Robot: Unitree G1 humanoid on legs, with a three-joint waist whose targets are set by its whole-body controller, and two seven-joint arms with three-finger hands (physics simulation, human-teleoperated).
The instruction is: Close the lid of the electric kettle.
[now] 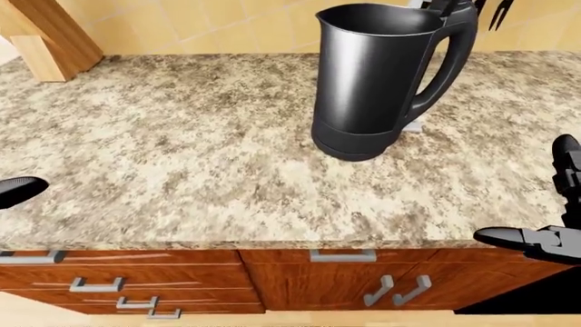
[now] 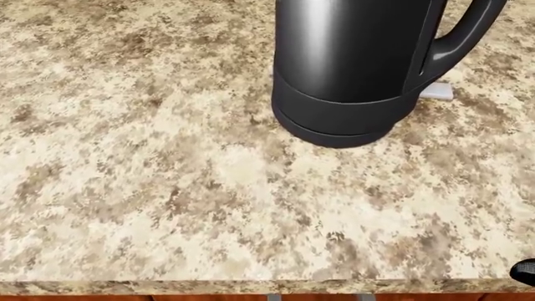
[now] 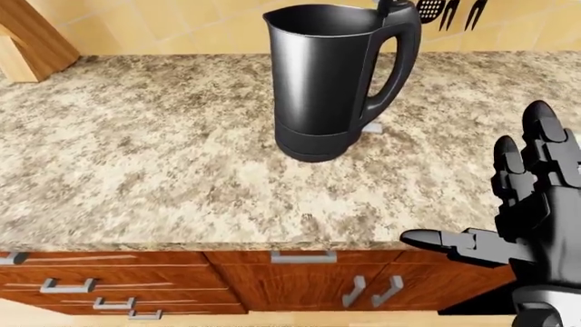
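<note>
A black electric kettle [image 1: 368, 82] stands upright on the speckled stone counter [image 1: 182, 150], right of the middle in the left-eye view. Its mouth is open, and the lid [image 3: 387, 6] stands raised above the handle, cut off by the view's top edge. My right hand [image 3: 490, 191] is open, fingers spread upward and thumb pointing left. It hangs over the counter's near edge, to the right of the kettle and below it in the view, and apart from it. Only a black tip of my left hand [image 1: 18, 191] shows at the left edge, far from the kettle.
A wooden block [image 1: 45, 34] stands at the counter's top left. Dark utensils [image 3: 445, 10] hang on the tiled wall at top right. A small pale piece [image 2: 436, 92] lies by the kettle's base. Wooden drawers and cabinet doors [image 1: 345, 279] run below the counter's edge.
</note>
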